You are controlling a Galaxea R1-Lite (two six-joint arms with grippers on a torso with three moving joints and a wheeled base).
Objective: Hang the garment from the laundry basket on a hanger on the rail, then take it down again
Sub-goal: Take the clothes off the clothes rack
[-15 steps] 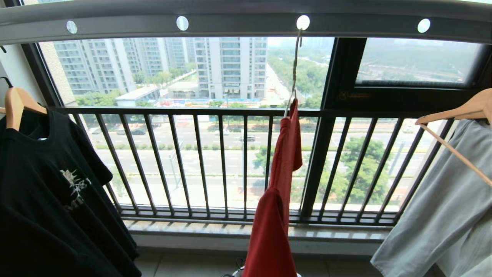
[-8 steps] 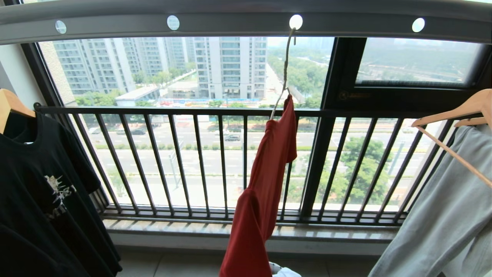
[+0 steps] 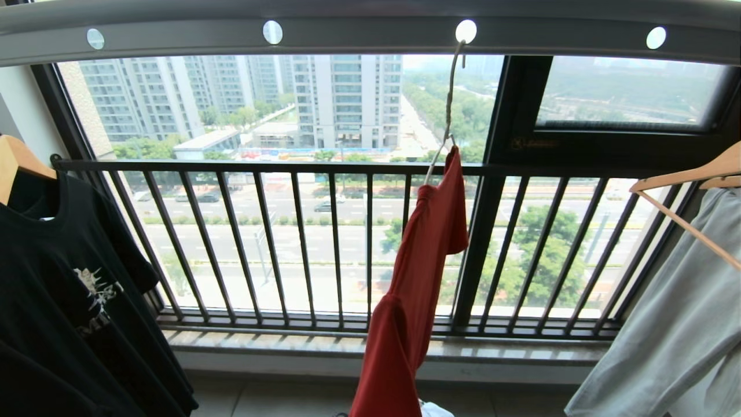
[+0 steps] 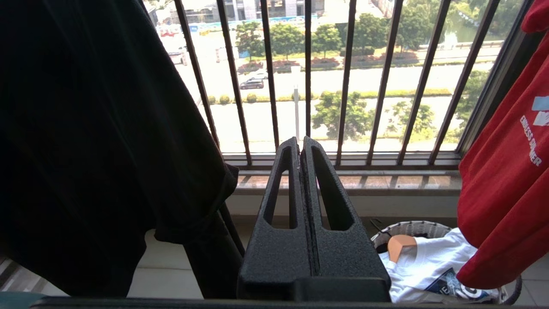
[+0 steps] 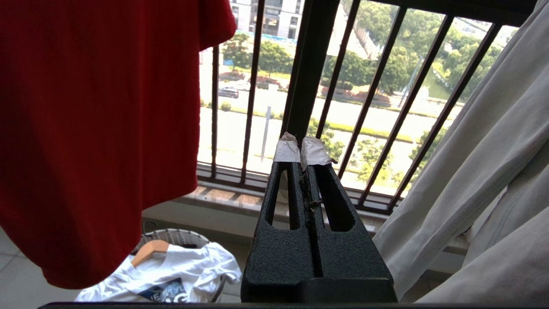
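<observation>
The garment, a red T-shirt, hangs edge-on from the thin pale wire hanger. The hanger's hook sits in a round hole of the grey rail overhead. Neither arm shows in the head view. My left gripper is shut and empty, low down, with the garment to one side. My right gripper, its tips taped white, is also shut and empty beside the garment. The laundry basket stands on the floor under the shirt, and its rim shows in the right wrist view too.
A black T-shirt hangs on a wooden hanger at the left. A pale grey garment hangs on another wooden hanger at the right. The black balcony railing runs behind. A white T-shirt lies in the basket.
The overhead rail has shifted a little sideways and back, but the camera stayed still. The red shirt sways slightly on its hanger. It stays hooked on the rail.
</observation>
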